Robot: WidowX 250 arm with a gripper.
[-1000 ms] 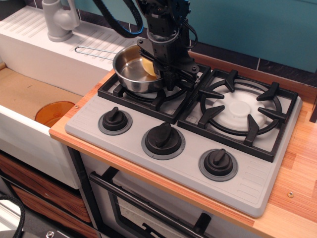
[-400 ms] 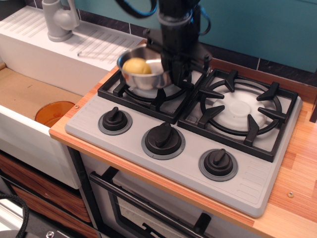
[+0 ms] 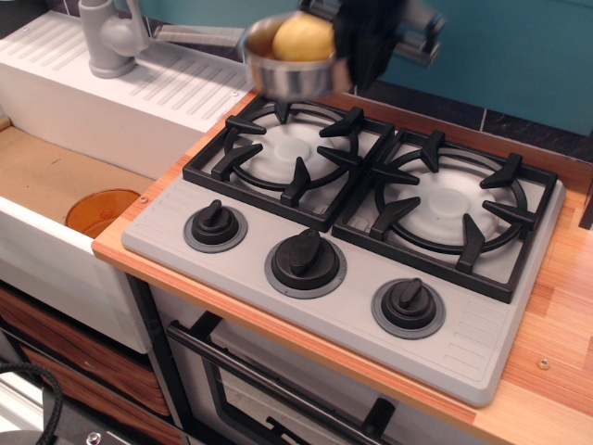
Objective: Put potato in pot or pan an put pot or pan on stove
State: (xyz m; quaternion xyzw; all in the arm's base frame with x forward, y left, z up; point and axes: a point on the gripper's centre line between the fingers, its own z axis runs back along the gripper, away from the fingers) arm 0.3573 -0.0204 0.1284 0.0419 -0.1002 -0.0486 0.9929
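Observation:
The steel saucepan [image 3: 295,72] hangs in the air above the left burner of the grey stove [image 3: 352,232], near the top of the view. The pale-yellow potato [image 3: 304,39] lies inside it. Its thin handle [image 3: 195,35] points left over the drainboard. My gripper [image 3: 357,56] is shut on the pan's right rim and holds it lifted; the image is blurred and the gripper's upper part is cut off at the top. Both black burner grates are bare.
A white sink unit with a ribbed drainboard [image 3: 102,79] and a grey tap [image 3: 109,37] stands at the left. An orange bowl [image 3: 100,211] lies in the sink basin. Wooden counter [image 3: 556,371] surrounds the stove; a teal wall is behind.
The pan, with the potato in it, has risen from the left burner grate up into the air, carried by my gripper. The left burner now shows bare.

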